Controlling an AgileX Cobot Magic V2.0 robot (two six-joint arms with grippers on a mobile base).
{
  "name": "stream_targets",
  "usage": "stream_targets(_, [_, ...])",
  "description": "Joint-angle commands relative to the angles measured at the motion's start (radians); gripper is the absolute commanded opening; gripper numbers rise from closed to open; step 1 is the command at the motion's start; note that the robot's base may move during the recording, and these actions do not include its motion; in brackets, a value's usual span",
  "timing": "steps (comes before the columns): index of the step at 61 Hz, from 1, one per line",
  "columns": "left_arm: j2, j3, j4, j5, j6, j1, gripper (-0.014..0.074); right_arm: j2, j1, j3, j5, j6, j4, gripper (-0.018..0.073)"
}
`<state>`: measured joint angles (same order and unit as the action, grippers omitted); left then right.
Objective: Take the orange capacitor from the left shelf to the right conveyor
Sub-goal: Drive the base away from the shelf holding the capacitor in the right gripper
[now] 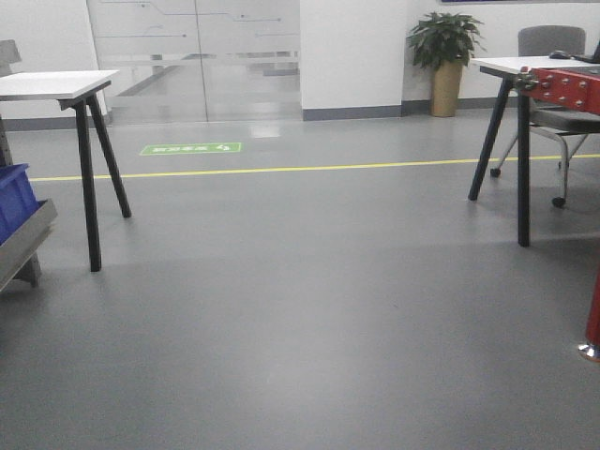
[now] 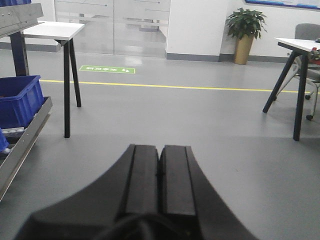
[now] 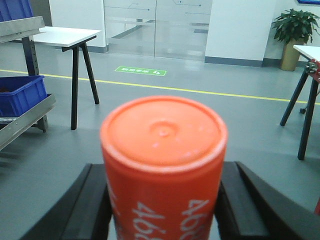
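Note:
In the right wrist view the orange capacitor [image 3: 162, 150] stands upright and fills the middle of the frame, flat top up, with white numerals on its side. My right gripper [image 3: 164, 172] is shut on it, one black finger [image 3: 92, 200] pressed to each side, above bare floor. My left gripper [image 2: 160, 160] is shut with nothing in it, its pads touching, also over the floor. The left shelf [image 3: 22, 25] of brushed steel stands at the far left, its lower rail [image 2: 25, 140] carrying bins. The right conveyor's belt is out of view.
A blue bin [image 2: 20, 100] sits on the shelf's lower rail. A white table on black legs [image 1: 56, 84] stands left of centre, another table [image 1: 520, 66] and a chair at the right. A red bolted frame [image 1: 567, 89] and a red post [image 1: 592, 309] show at the right edge.

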<state>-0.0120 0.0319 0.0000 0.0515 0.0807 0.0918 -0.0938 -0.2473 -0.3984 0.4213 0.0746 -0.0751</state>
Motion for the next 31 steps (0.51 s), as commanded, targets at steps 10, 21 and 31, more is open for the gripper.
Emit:
stream_targets(10, [-0.019,-0.005,0.000,-0.089,0.001,0.007,-0.0105,-0.012,0.003,-0.027,-0.097,-0.004,-0.013,0.0158])
stream_targets(21, [-0.019,-0.005,0.000,-0.089,0.001,0.007,-0.0105,-0.012,0.003,-0.027,-0.096,-0.004,-0.013,0.0158])
stream_targets(31, [-0.019,-0.005,0.000,-0.089,0.001,0.007,-0.0105,-0.012,0.003,-0.027,-0.096,-0.004,-0.013,0.0158])
